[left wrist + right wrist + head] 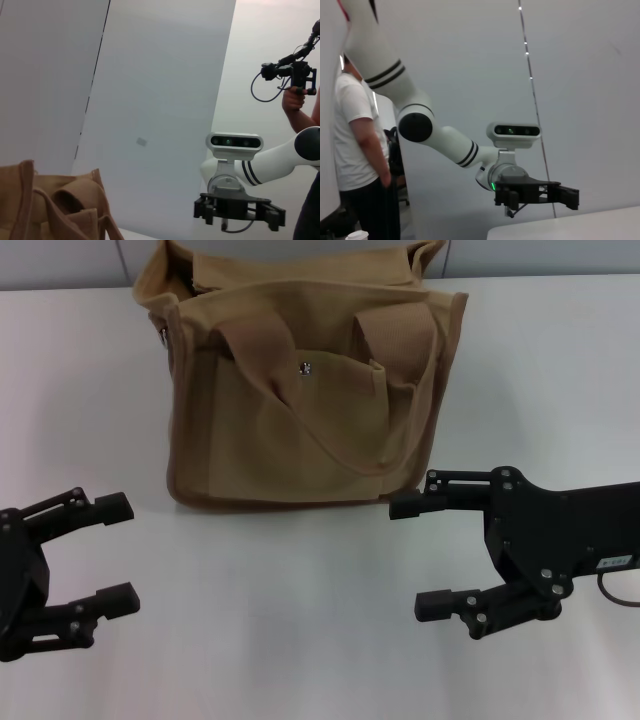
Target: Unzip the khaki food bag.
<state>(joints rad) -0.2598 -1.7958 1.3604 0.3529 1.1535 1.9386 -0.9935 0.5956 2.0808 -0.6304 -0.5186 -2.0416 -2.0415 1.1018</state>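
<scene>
The khaki food bag stands upright on the white table at the back middle, its two strap handles drooping over the front pocket with a silver snap. Its top edge and handles also show in the left wrist view. My left gripper is open and empty at the front left, well short of the bag. My right gripper is open and empty at the front right, just in front of the bag's lower right corner. The right gripper also shows far off in the left wrist view, and the left gripper in the right wrist view.
A grey wall runs behind the table's back edge. A person in a white shirt stands beside the table. Bare table lies between the grippers.
</scene>
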